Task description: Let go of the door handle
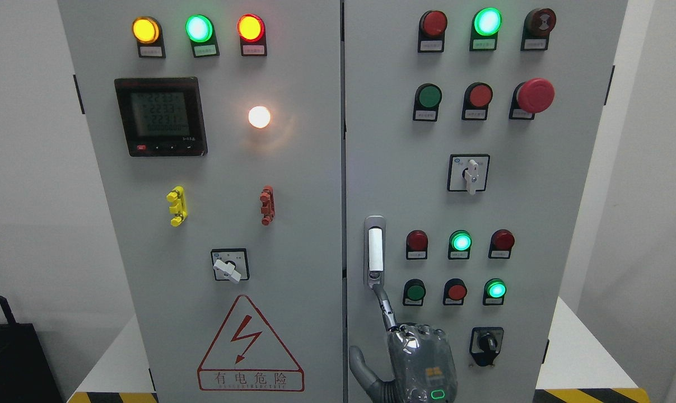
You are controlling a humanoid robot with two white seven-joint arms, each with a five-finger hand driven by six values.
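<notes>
I see one hand (419, 361) rising from the bottom edge right of the middle, its back toward my camera, though I can't tell from which side its arm comes in. One finger (383, 307) stretches straight up and slightly left, its tip at the lower end of the handle (374, 252). The thumb (360, 364) sticks out to the left, lower down, and the other fingers are folded at the knuckles, closed around nothing.
</notes>
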